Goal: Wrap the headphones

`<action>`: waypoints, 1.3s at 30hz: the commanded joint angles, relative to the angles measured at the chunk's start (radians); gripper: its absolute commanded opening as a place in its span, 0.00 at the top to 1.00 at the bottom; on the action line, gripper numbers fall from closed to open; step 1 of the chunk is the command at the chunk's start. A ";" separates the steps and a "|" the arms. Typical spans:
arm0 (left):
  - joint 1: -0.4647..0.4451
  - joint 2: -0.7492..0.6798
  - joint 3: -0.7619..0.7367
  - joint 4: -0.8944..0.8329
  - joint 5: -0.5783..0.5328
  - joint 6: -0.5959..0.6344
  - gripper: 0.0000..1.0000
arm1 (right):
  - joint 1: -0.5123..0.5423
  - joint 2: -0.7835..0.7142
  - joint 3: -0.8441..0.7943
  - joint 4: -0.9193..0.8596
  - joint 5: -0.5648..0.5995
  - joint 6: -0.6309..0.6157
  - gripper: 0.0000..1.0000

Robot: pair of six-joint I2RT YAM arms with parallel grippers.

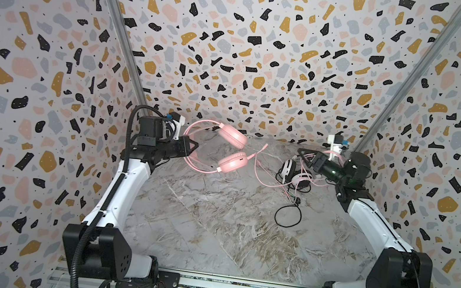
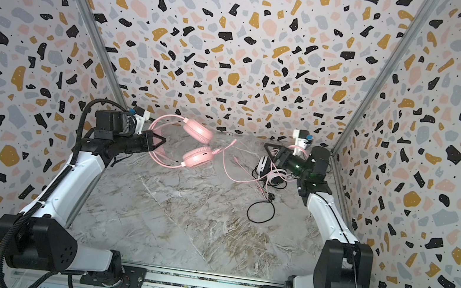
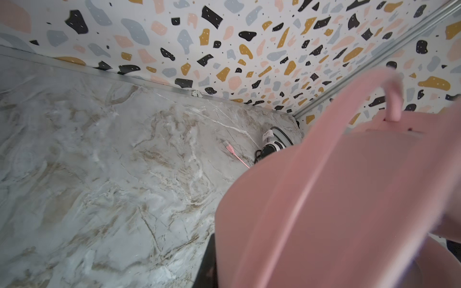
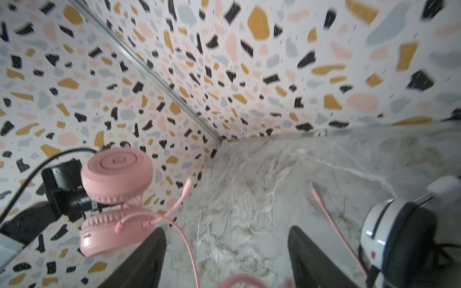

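The left gripper point(image 1: 193, 146) is clamped shut on the headband point(image 3: 324, 187) of the pink headset point(image 1: 232, 135), holding it off the worktop point(image 1: 210, 228) near the far left corner, probably to steady it for winding. The right gripper point(image 4: 225, 251) has its jaws wide apart with the pink cord point(image 4: 187, 245) running loose between them, gripping nothing. The white-and-black headset point(image 1: 288, 169) lies by the far right corner, its black cord point(image 1: 288, 217) trailing toward the middle. The headband hides the left grip point, and where the cords cross is unclear.
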 commanded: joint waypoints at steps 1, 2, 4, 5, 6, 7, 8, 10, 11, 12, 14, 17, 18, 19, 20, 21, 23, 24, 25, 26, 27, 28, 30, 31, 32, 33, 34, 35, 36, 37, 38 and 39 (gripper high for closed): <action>0.052 -0.050 0.039 0.172 0.002 -0.119 1.00 | 0.100 0.049 0.015 -0.232 -0.009 -0.122 0.21; 0.072 -0.055 0.039 0.209 -0.003 -0.155 1.00 | 0.110 0.060 0.014 -0.258 -0.014 -0.131 0.21; 0.110 -0.065 0.046 0.238 -0.037 -0.193 1.00 | 0.102 0.087 -0.022 -0.200 -0.127 -0.041 0.19; 0.125 -0.069 0.047 0.252 -0.054 -0.207 1.00 | 0.094 0.101 -0.067 -0.061 -0.232 0.074 0.19; 0.137 -0.073 0.041 0.272 -0.067 -0.224 1.00 | 0.090 0.122 -0.143 0.229 -0.357 0.292 0.19; 0.146 -0.074 0.033 0.290 -0.071 -0.242 1.00 | 0.088 0.155 -0.225 0.669 -0.413 0.601 0.19; 0.147 -0.072 0.024 0.311 -0.066 -0.256 1.00 | 0.085 0.209 -0.257 1.016 -0.428 0.861 0.19; 0.146 -0.070 -0.009 0.353 -0.040 -0.285 1.00 | 0.092 0.356 -0.192 1.536 -0.457 1.301 0.19; 0.147 -0.072 -0.025 0.374 -0.031 -0.299 1.00 | 0.101 0.365 -0.166 1.537 -0.485 1.296 0.20; 0.147 -0.075 -0.041 0.382 -0.024 -0.303 1.00 | 0.115 0.365 -0.147 1.531 -0.498 1.264 0.20; 0.147 -0.086 -0.055 0.369 -0.027 -0.285 1.00 | 0.147 0.381 -0.118 1.536 -0.520 1.275 0.20; 0.146 -0.096 -0.034 0.297 -0.053 -0.227 1.00 | 0.172 0.406 -0.134 1.514 -0.512 1.267 0.20; 0.147 -0.096 -0.020 0.273 -0.065 -0.207 1.00 | 0.176 0.411 -0.148 1.487 -0.517 1.246 0.20; 0.147 -0.097 -0.012 0.265 -0.073 -0.202 1.00 | 0.176 0.411 -0.172 1.448 -0.512 1.210 0.20; 0.148 -0.096 -0.006 0.267 -0.077 -0.203 1.00 | 0.177 0.407 -0.196 1.410 -0.504 1.176 0.21; 0.147 -0.097 -0.002 0.273 -0.079 -0.206 1.00 | 0.178 0.397 -0.221 1.337 -0.500 1.117 0.23; 0.147 -0.093 0.001 0.304 -0.081 -0.227 1.00 | 0.180 0.342 -0.265 1.067 -0.484 0.919 0.24; 0.148 -0.092 0.007 0.316 -0.084 -0.235 1.00 | 0.181 0.292 -0.267 0.795 -0.458 0.745 0.24; 0.148 -0.085 0.020 0.315 -0.092 -0.234 1.00 | 0.183 0.237 -0.221 0.359 -0.396 0.466 0.24; 0.148 -0.080 0.029 0.315 -0.096 -0.231 1.00 | 0.187 0.199 -0.138 -0.054 -0.271 0.173 0.21; 0.148 -0.076 0.036 0.323 -0.096 -0.234 1.00 | 0.213 0.181 -0.023 -0.405 -0.051 -0.075 0.18; 0.148 -0.073 0.037 0.337 -0.091 -0.243 1.00 | 0.250 0.183 0.066 -0.601 0.150 -0.207 0.16; 0.147 -0.066 0.029 0.363 -0.082 -0.259 1.00 | 0.270 0.201 0.130 -0.729 0.288 -0.292 0.14; 0.146 -0.064 0.024 0.373 -0.078 -0.264 1.00 | 0.261 0.215 0.149 -0.769 0.280 -0.318 0.14; 0.147 -0.062 0.022 0.376 -0.077 -0.265 1.00 | 0.255 0.232 0.175 -0.824 0.270 -0.351 0.14; 0.148 -0.060 0.023 0.369 -0.079 -0.258 1.00 | 0.257 0.256 0.219 -0.911 0.292 -0.397 0.14; 0.148 -0.058 0.029 0.352 -0.084 -0.241 1.00 | 0.271 0.276 0.264 -1.001 0.353 -0.438 0.14; 0.148 -0.058 0.032 0.337 -0.092 -0.226 1.00 | 0.285 0.289 0.294 -1.061 0.410 -0.464 0.14; 0.148 -0.061 0.030 0.332 -0.102 -0.218 1.00 | 0.298 0.298 0.323 -1.129 0.459 -0.485 0.13; 0.148 -0.065 0.023 0.337 -0.109 -0.217 1.00 | 0.308 0.298 0.340 -1.174 0.488 -0.497 0.13; 0.148 -0.067 0.015 0.343 -0.112 -0.219 1.00 | 0.319 0.295 0.353 -1.211 0.505 -0.506 0.14; 0.148 -0.069 0.004 0.355 -0.112 -0.223 1.00 | 0.335 0.287 0.372 -1.257 0.506 -0.516 0.13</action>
